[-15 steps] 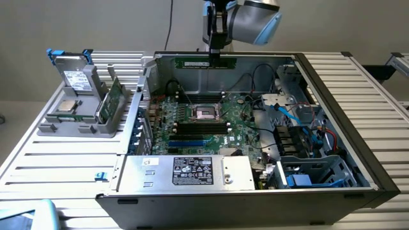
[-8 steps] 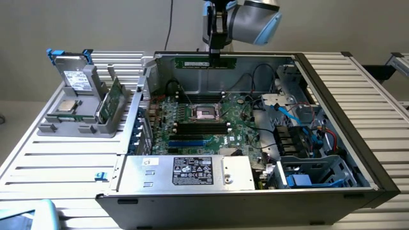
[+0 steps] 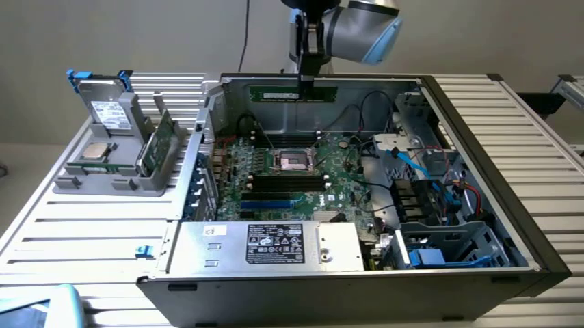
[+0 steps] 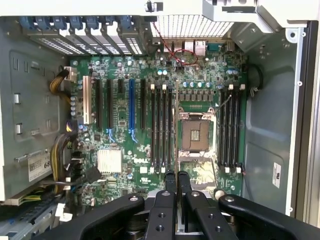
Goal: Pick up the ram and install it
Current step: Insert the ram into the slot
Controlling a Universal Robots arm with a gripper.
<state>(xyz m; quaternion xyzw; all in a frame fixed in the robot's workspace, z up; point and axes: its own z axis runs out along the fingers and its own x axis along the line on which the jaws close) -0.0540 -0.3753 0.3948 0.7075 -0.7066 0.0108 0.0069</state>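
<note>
Nearest in the exterior view, one boxy dull-silver power supply (image 3: 264, 242) sits in the open metal case (image 3: 319, 297). Beyond it lies the green motherboard (image 3: 315, 184), where two banks of long black slots (image 4: 161, 130) flank one square socket (image 3: 294, 160). Farthest back, the gripper (image 3: 308, 82) is closed narrowly on the ram (image 3: 273, 92), a thin flat green stick held level in front of the case's rear wall.

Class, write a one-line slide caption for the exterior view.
The gripper holds the ram level above the open computer case, over its motherboard.
</note>
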